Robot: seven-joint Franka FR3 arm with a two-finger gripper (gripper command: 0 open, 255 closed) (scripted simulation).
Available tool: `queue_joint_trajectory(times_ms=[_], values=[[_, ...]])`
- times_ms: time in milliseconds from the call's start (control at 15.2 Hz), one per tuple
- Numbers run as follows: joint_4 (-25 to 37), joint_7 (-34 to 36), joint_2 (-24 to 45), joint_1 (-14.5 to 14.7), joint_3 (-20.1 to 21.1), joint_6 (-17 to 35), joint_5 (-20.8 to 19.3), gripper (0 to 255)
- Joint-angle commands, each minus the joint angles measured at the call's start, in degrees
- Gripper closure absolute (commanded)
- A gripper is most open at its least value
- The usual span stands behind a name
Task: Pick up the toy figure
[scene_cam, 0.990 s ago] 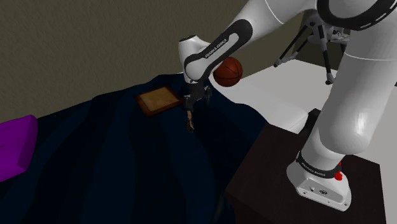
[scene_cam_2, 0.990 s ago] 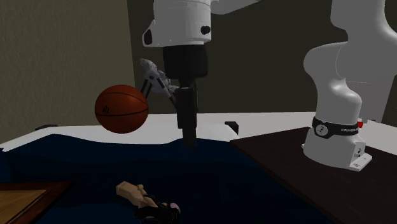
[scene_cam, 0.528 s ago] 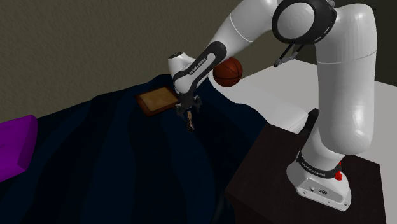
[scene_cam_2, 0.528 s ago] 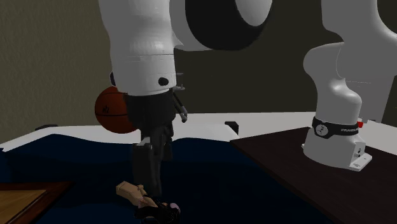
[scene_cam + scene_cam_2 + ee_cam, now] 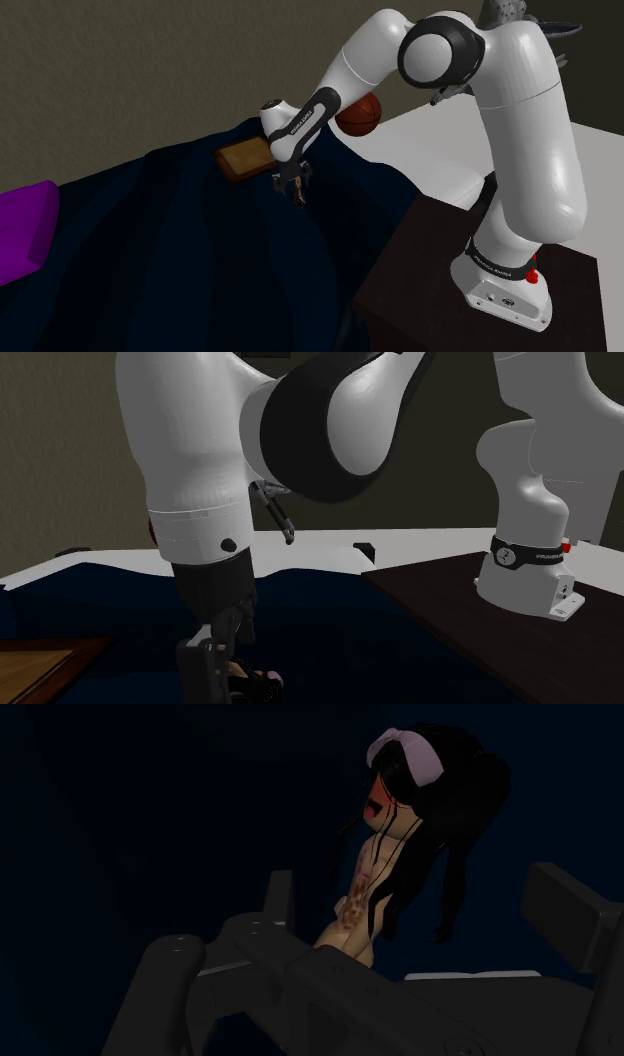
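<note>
The toy figure (image 5: 372,864) has long black hair and a pale pink headband. It lies on the dark blue cloth (image 5: 180,250). In the wrist view it is between my black fingers (image 5: 560,904), nearer one of them, and neither finger clasps it. My gripper (image 5: 420,896) is open. From the shoulder view the gripper (image 5: 292,179) hangs right over the figure (image 5: 299,196). The second exterior view has the gripper (image 5: 212,670) low beside the figure's dark hair (image 5: 258,682).
A wooden board (image 5: 243,157) lies on the cloth just behind the gripper. An orange basketball (image 5: 362,112) sits at the edge of a white table (image 5: 450,140). A purple cushion (image 5: 22,228) is at the shoulder view's left. The dark stand (image 5: 470,300) carries the arm's base.
The arm has swung toward the wooden board and come down. The gripper, earlier well above the cloth, is now low over the toy figure with its fingers on either side.
</note>
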Motion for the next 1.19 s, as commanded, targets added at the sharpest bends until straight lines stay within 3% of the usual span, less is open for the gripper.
queue_joint_trajectory(times_ms=[0,132,198,792,1122], values=[[0.07,0.13,1.23,0.05,-0.11,1.17,-0.16,0],[0.09,0.17,1.55,0.06,-0.14,1.48,-0.2,0],[-0.01,0.15,1.47,0.04,-0.14,1.5,-0.2,255],[0.1,0.17,1.56,0.06,-0.14,1.48,-0.2,255],[0.01,-0.18,-1.22,-0.09,0.1,-1.2,0.16,255]])
